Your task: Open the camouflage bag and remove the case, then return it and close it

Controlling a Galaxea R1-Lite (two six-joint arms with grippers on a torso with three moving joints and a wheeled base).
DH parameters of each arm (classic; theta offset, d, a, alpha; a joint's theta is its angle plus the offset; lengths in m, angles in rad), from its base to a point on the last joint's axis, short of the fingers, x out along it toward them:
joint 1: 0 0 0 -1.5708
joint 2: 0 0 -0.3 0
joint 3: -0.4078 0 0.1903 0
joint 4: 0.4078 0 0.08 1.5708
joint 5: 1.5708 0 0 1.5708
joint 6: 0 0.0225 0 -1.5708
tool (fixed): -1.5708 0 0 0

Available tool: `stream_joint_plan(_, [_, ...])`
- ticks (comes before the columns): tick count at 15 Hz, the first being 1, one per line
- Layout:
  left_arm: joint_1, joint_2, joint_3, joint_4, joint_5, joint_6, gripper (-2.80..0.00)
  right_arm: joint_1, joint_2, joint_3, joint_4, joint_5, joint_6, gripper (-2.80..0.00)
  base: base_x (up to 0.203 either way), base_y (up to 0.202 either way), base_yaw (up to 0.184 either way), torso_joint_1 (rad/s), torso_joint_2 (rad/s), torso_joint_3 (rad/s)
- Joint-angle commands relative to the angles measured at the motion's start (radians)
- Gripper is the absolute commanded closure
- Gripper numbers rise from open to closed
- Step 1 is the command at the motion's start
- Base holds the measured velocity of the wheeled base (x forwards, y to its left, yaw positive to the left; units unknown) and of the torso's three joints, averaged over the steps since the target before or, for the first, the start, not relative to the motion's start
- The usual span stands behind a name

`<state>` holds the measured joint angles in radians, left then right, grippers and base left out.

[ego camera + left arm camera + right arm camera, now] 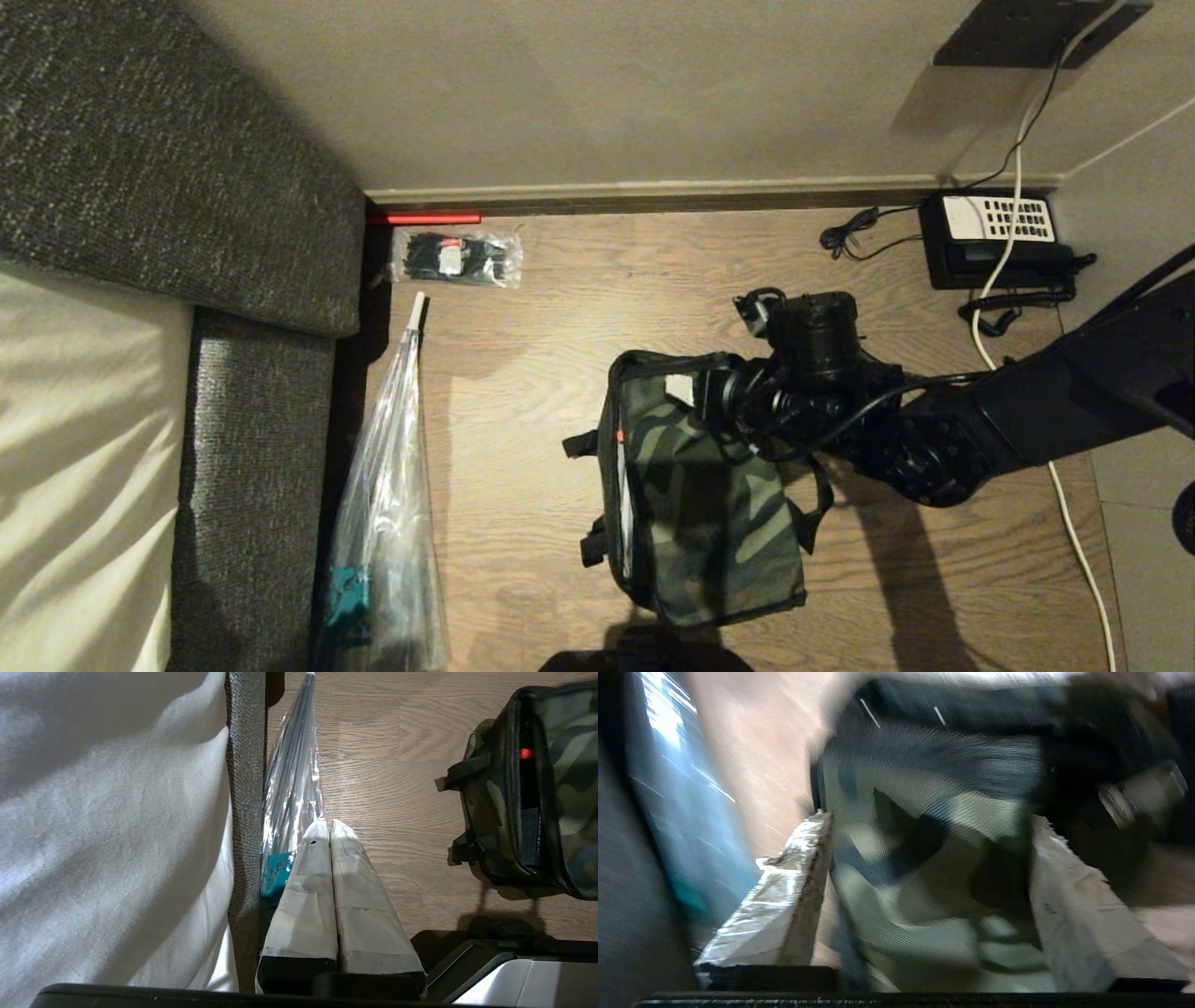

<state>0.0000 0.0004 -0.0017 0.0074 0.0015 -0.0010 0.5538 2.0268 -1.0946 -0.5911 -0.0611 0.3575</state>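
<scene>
Right gripper [924, 826] jaws spread wide, empty, over the far end of the camouflage bag [709, 495]; view blurred. Left gripper [329, 828] jaws pressed together, parked by the sofa [245, 765]. Bag lies mid-floor [560, 308], lid down; case hidden.

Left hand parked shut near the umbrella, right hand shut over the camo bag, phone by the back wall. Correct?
One thing is wrong: the right hand is open, not shut. The right wrist view shows its two fingers spread apart over the camo bag. The rest holds: left hand shut near the umbrella, phone by the back wall.
</scene>
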Motion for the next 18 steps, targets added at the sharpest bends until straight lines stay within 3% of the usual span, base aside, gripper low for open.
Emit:
stream_joint_plan(1, [0.000, -0.002, 0.000, 0.000, 0.000, -0.001, 0.00, -0.043, -0.014, -0.100, -0.024, 0.004, 0.032, -2.80, 0.000, 0.000, 0.000, 0.000, 0.00, 0.000])
stream_joint_plan(7, [0.000, -0.002, 0.000, 0.000, 0.001, -0.001, 0.00, -0.098, -0.005, -0.098, -0.089, 0.008, -0.041, -2.80, 0.000, 0.000, 0.000, 0.000, 0.00, 0.000])
stream_joint_plan(10, [0.000, -0.003, 0.000, 0.000, 0.000, -0.001, 0.00, -0.152, -0.055, 0.035, -0.068, 0.015, -0.194, -2.80, 0.000, 0.000, 0.000, 0.000, 0.00, 0.000])
stream_joint_plan(13, [0.000, -0.002, 0.000, 0.000, 0.001, -0.001, 0.00, -0.160, -0.113, 0.115, 0.053, 0.020, -0.246, -2.80, 0.000, 0.000, 0.000, 0.000, 0.00, 0.000])
stream_joint_plan(15, [0.000, -0.002, 0.000, 0.000, 0.001, -0.001, 0.00, -0.159, -0.141, 0.196, 0.167, 0.013, -0.352, -2.80, 0.000, 0.000, 0.000, 0.000, 0.00, 0.000])
stream_joint_plan(18, [0.000, -0.002, 0.000, 0.000, 0.000, -0.001, 0.00, -0.133, -0.141, 0.286, 0.188, 0.010, -0.382, -2.80, 0.000, 0.000, 0.000, 0.000, 0.00, 0.000])
